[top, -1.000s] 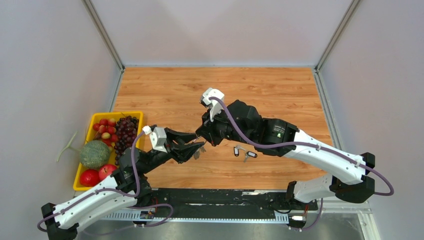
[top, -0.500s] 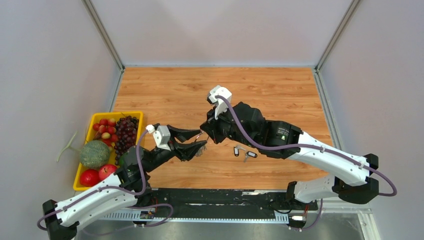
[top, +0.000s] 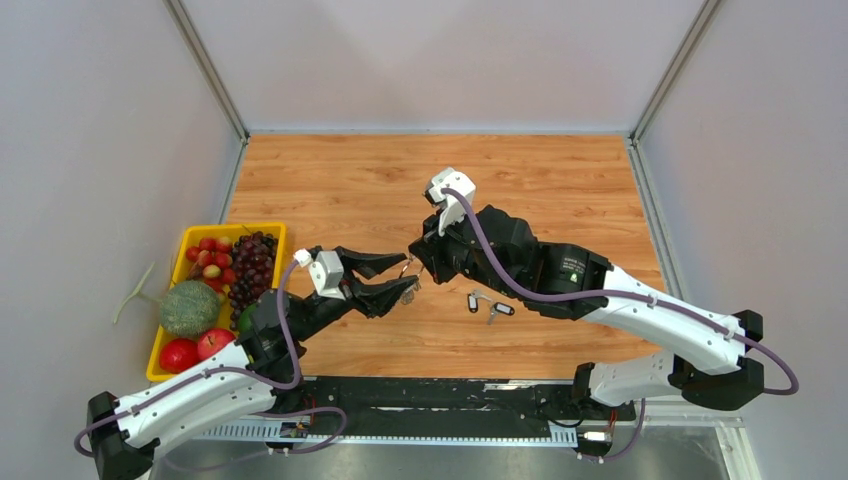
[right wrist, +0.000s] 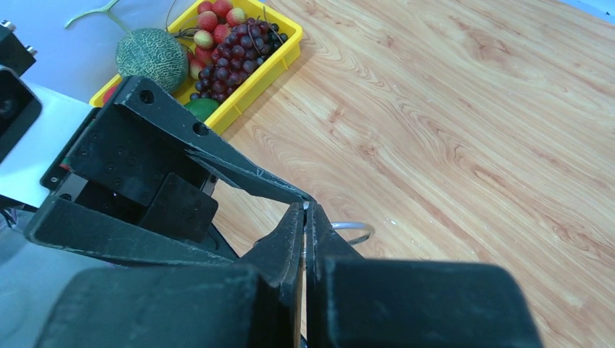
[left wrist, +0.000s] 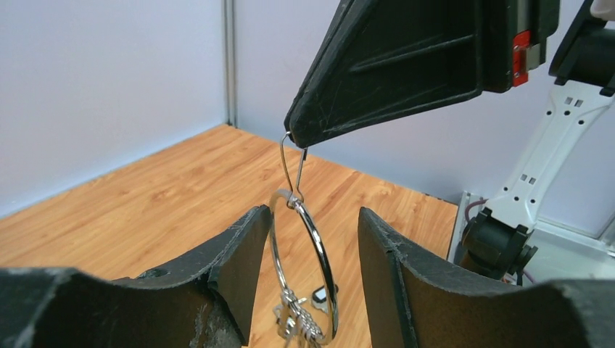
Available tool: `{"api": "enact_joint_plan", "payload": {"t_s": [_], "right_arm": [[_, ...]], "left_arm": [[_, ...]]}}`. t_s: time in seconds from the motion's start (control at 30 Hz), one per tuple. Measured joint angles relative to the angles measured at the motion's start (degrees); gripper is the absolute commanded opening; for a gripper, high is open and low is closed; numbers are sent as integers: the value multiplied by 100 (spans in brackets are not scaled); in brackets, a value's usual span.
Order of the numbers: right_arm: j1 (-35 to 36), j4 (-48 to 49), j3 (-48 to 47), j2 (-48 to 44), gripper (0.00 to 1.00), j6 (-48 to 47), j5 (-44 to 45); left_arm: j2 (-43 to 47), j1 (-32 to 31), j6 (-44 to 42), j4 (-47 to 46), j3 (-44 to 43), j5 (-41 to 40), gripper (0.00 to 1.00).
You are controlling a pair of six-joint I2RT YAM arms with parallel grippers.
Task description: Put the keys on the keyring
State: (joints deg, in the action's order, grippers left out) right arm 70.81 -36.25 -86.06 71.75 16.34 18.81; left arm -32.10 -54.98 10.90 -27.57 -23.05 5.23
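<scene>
Nearest, right of centre in the top view, the keys lay loose on the table. Just left, the left gripper stood with jaws apart around the hanging keyring, whose wire loop the right gripper pinched tight.

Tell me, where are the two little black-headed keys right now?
In the top view, the keys lie on the wooden table right of centre, beside the right arm, right of the left gripper.

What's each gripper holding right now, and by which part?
The right gripper pinches the keyring by the thin wire loop at its top. The left gripper is open around the hanging ring, gripping nothing.
</scene>
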Motion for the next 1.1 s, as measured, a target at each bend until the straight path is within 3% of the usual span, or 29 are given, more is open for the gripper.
{"api": "enact_joint_plan", "payload": {"t_s": [0.63,1.1], "right_arm": [[57,7,2,66,0,144,175],[81,9,0,157,0,142,223]], "left_arm": [[-354,0,-280,-487,-109,61,59],[-557,0,-431,-702,-179,72,47]]}}
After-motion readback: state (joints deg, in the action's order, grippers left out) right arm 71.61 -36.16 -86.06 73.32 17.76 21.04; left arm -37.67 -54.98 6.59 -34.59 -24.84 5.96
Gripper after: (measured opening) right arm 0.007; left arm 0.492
